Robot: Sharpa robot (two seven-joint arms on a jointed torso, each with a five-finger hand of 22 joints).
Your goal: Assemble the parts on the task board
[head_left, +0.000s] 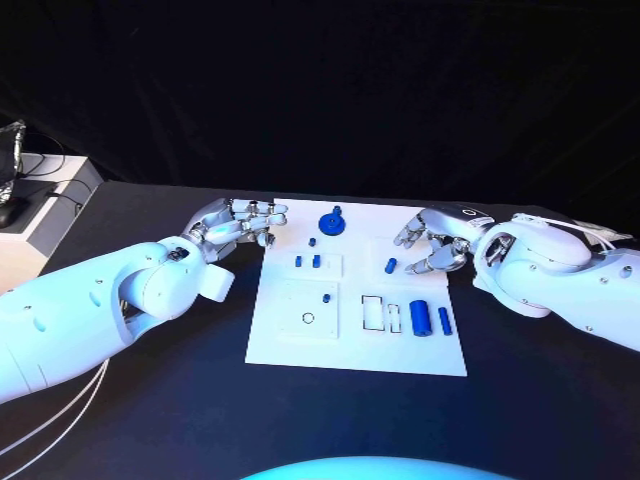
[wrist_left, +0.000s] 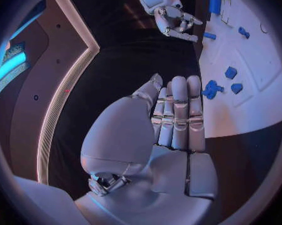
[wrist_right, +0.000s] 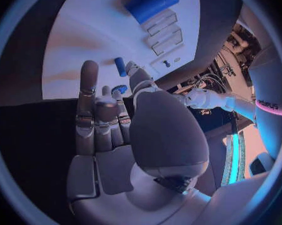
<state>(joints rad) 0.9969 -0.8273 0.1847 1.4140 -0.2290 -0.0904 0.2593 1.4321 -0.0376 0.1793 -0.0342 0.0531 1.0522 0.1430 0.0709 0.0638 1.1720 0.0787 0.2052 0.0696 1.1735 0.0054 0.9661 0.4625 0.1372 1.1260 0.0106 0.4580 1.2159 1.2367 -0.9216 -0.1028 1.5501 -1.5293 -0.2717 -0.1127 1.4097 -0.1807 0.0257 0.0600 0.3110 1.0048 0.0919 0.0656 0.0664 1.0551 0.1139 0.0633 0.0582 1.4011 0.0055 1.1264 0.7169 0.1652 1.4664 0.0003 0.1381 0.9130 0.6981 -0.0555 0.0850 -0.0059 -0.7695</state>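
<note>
Mostly unassembled: flat white rectangular task board (head_left: 352,345) mid-table, small blue plastic parts (head_left: 421,318) lying loose across it. Left hand (head_left: 237,224) and right hand (head_left: 436,240) flanking its far end, fingers apart, holding nothing.

Dim blue light, dark surround, fisheye-bent edges
</note>
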